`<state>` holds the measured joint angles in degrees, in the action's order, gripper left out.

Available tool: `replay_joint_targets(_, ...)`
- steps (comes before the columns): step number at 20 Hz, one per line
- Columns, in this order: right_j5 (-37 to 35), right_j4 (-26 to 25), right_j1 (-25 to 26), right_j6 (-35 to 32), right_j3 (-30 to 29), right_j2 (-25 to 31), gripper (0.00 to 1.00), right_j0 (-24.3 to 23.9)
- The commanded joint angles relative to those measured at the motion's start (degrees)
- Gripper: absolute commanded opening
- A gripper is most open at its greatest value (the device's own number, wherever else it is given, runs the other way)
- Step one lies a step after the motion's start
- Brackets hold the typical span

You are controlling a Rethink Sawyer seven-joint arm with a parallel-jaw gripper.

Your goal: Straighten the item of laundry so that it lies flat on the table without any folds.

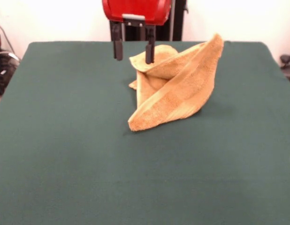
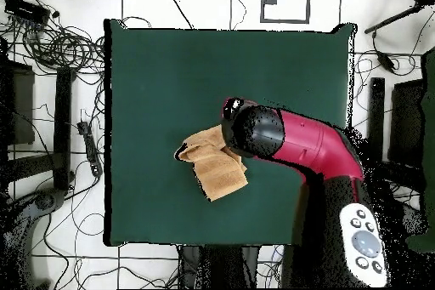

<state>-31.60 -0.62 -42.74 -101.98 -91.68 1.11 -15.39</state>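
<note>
The orange-yellow towel (image 1: 175, 86) lies crumpled and folded over itself on the dark green table (image 1: 65, 140), right of the middle toward the far side; one fold stands up to a point at the right. My gripper (image 1: 133, 54) hangs open and empty above the towel's far left edge, and one finger (image 1: 149, 50) overlaps that edge in the front view. In the overhead view the towel (image 2: 212, 163) sits left of centre on the table (image 2: 170, 74). The red arm (image 2: 293, 138) reaches over it and hides the gripper. The towel's white tag does not show.
The robot's pedestal (image 2: 361, 240) stands at the table's side in the overhead view. Cables (image 2: 59, 44) and dark stands lie on the floor around the table. Dark gear (image 1: 2, 65) sits off the table's left edge in the front view.
</note>
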Motion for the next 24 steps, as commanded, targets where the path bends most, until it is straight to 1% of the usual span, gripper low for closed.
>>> replay_joint_targets(1, 1.1, 7.0, 5.4, -26.6, -7.5, -5.4, 1.00, 6.3)
replay_joint_targets(4, 0.4, 9.3, 5.2, -29.2, -8.0, -6.5, 1.00, 7.5)
replay_joint_targets(6, 0.5, 9.9, 4.8, -29.6, -8.8, -6.7, 1.00, 8.0)
replay_joint_targets(8, 0.9, 10.4, 5.2, -29.3, -8.5, -6.3, 1.00, 7.8)
replay_joint_targets(12, 4.4, 11.0, 6.5, -29.2, -9.5, -4.7, 1.00, 6.7)
replay_joint_targets(14, 7.4, 11.0, 7.2, -29.0, -10.3, -3.4, 1.00, 5.7)
replay_joint_targets(17, 9.4, 11.0, 8.5, -28.6, -10.0, -2.8, 1.00, 5.2)
replay_joint_targets(21, 10.0, 11.1, 8.6, -27.4, -9.8, -2.2, 1.00, 4.9)
replay_joint_targets(24, 8.9, 11.4, 8.6, -26.7, -8.9, -2.3, 1.00, 5.1)
